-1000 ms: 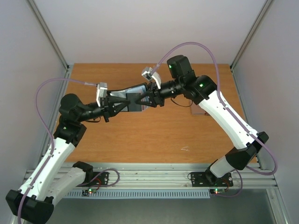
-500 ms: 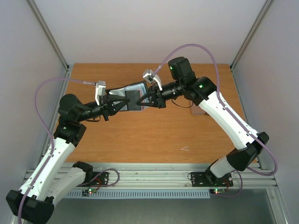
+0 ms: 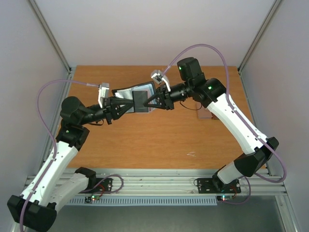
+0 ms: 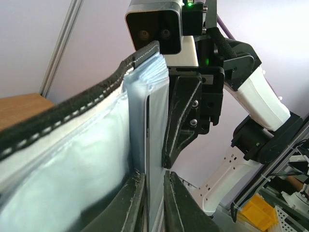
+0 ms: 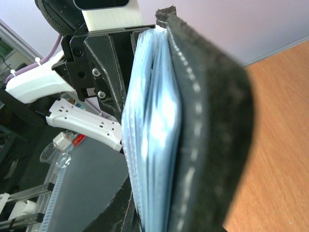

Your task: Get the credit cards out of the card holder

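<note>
Above the wooden table (image 3: 145,145), you see the card holder (image 3: 126,93) shifted back, right gripper (image 3: 148,103) re-clamped on its edge, left gripper (image 4: 153,180) pinching a pale inner flap; no cards out.

card holder (image 3: 134,98) sits above the worktop (image 3: 145,140), far middle, with left fingers (image 4: 133,205) at its middle and right fingers (image 4: 182,116) on its right.

On your wooden table (image 3: 145,145): a small white scrap (image 3: 191,154) toward the near edge (perhaps thread; too small to tell); a brown piece (image 3: 206,115) at right, partly hidden.
</note>
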Robot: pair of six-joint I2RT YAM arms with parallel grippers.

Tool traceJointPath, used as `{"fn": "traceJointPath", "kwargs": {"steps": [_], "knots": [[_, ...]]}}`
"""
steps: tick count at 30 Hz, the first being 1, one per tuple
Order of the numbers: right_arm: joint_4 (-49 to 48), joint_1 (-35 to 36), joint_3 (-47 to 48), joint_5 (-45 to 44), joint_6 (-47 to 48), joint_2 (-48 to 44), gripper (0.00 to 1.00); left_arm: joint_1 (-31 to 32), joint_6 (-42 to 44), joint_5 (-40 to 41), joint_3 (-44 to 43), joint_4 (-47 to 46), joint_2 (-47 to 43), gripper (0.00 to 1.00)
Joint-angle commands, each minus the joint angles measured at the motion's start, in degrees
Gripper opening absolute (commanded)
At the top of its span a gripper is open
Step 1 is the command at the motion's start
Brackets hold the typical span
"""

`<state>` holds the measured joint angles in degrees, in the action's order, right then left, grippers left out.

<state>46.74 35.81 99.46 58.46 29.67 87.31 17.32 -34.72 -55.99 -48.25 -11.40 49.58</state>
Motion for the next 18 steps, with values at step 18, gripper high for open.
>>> {"fn": "traceJointPath", "kwargs": {"steps": [18], "knots": [[-1.93,-0.06,1.77,4.75,-0.78,-0.19,0.07,1.02,1.91,-0.81,-1.77,-0.18,1.9,0.06]]}}
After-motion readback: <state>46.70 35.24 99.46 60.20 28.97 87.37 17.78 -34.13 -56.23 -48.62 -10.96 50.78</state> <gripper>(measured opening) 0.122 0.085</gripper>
